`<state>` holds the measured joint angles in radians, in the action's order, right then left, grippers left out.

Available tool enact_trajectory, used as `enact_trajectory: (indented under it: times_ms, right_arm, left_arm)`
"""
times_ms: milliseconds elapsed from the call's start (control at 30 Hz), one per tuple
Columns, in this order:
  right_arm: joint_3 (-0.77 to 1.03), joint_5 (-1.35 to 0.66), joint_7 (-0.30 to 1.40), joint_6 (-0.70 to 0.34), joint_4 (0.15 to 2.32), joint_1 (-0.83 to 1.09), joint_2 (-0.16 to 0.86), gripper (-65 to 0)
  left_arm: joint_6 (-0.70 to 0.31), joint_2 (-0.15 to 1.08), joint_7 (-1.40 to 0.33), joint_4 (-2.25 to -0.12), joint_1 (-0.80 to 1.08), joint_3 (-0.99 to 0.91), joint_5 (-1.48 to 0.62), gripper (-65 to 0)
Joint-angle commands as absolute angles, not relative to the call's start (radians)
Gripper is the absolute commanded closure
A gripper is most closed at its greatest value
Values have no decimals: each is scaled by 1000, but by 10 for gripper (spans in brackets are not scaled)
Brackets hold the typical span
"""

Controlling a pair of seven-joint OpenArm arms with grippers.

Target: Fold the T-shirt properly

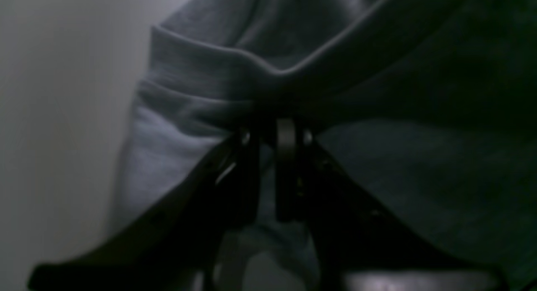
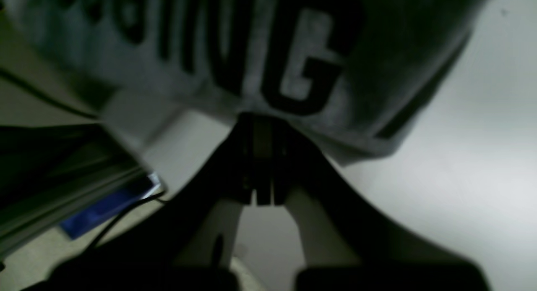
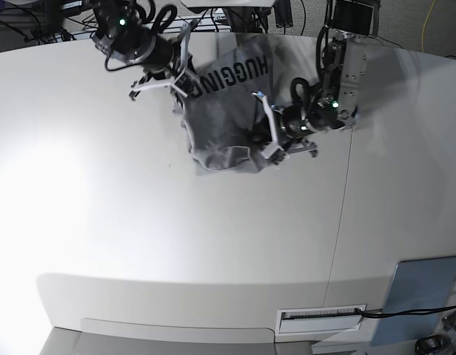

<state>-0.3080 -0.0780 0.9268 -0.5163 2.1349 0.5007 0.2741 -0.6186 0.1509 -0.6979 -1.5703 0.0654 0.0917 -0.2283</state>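
A white table holds a soft, limp grey T-shirt, bunched at its far side. Left gripper and right gripper each pinch its fabric; hems offer the firmest hold.

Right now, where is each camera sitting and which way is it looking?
Left wrist: on the left arm, looking along the left gripper pinching the grey T-shirt.
Right wrist: on the right arm, looking along the right gripper, shut on the lettered cloth.
Base: high up, looking down at the white table, both arms showing.
All three views share the T-shirt.
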Motion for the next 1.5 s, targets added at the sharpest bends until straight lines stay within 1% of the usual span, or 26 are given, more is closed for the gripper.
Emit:
enact_trajectory:
  times_ms: [0,133,233,367,533,633,667,700,767,800,833,967,1167,1300,1333,1400,1467]
  right_arm:
    - [-305,-88,907,-497,2162,514,278,0]
    - [-300,-85,900,-470,2175,555,283,0]
    - [-252,-85,875,-455,2207,590,283,0]
    - [-106,-95,839,-447,2283,638,282,0]
    - [108,-251,817,-448,2331,662,282,0]
    - [199,-321,797,-448,2330,656,283,0]
    - [217,-331,789,-448,2330,647,283,-36]
    - [228,-333,783,-448,2330,640,283,-86]
    - [230,-332,781,-449,2328,610,282,-204]
    - [224,-333,780,-451,2321,592,283,-252]
    - [216,-332,777,-453,2310,570,282,-283]
    - [162,-333,779,-453,2211,464,282,-291]
    - [18,-333,822,-453,2041,331,282,-291]
    - [-75,-332,847,-453,2014,292,282,-290]
    - [-89,-332,849,-453,2014,289,282,-290]
    - [-105,-333,849,-453,2014,288,282,-290]
    - [-105,-333,849,-453,2014,288,282,-290]
  left_arm:
    - [-622,149,-678,-1585,49,110,-248,-79]
    - [-572,150,-641,-1585,47,185,-247,-79]
    - [-565,150,-627,-1585,46,212,-246,-79]
    - [-564,153,-627,-1585,47,211,-228,-79]
    - [-565,153,-628,-1585,47,211,-220,-79]
    - [-565,153,-631,-1586,47,211,-220,-79]
    - [-565,153,-632,-1586,47,211,-221,-79]
    - [-565,153,-632,-1585,47,211,-221,-79]
    - [-564,153,-639,-1586,47,211,-221,-79]
    - [-565,153,-639,-1585,47,211,-221,-79]
    - [-565,153,-639,-1585,47,211,-221,-79]
    - [-564,153,-657,-1586,47,211,-221,-79]
    - [-564,153,-665,-1585,47,211,-221,-79]
    - [-562,153,-665,-1585,47,211,-220,-79]
    - [-548,153,-665,-1585,47,211,-220,-79]
    - [-517,153,-665,-1585,47,211,-219,-79]
    - [-513,153,-664,-1586,47,211,-209,-79]
